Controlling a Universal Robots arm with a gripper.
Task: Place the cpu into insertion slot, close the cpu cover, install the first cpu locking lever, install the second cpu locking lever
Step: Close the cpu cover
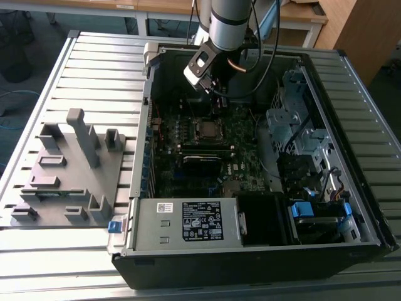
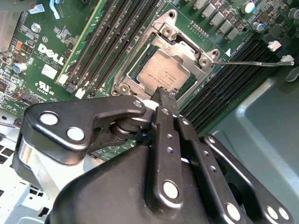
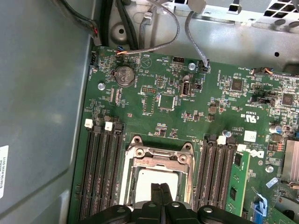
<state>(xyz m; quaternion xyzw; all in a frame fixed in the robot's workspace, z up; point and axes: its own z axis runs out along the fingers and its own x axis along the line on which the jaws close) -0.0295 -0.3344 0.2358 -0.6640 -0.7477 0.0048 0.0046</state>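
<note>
Right over the socket, the hand (image 2: 167,95) has its two slim black fingers pressed together, with nothing visible between them. Their tips sit at the near edge of the cpu (image 2: 163,70), so close that I cannot tell whether they touch it.

The cpu lies flat in the insertion slot (image 2: 122,87), its dull silver-grey top facing up. The cpu cover (image 3: 159,161) is down around it, and the chip shows through its square window. From one corner of the socket a thin metal locking lever (image 2: 252,63) sticks out sideways across a bank of long black memory slots (image 2: 219,88), its far end close to a white clip. Whether it is latched cannot be made out.

More memory slots (image 3: 100,172) flank the socket on the other side, and a green memory module (image 3: 236,177) stands in an outer slot. Beyond them spreads the green motherboard (image 3: 187,116), with a round coin cell battery (image 3: 124,75) near its edge and grey cables (image 3: 196,42) plugged in along it.

In the exterior view the arm (image 1: 229,22) reaches down into the open computer case (image 1: 141,182), which lies on its side on a slatted metal tabletop (image 1: 100,56). A grey power supply (image 1: 188,222) fills the left part of the near end of the case. On the exterior view's left, well apart from the case, a grey fixture plate (image 1: 69,169) with upright blocks rests on the tabletop.
</note>
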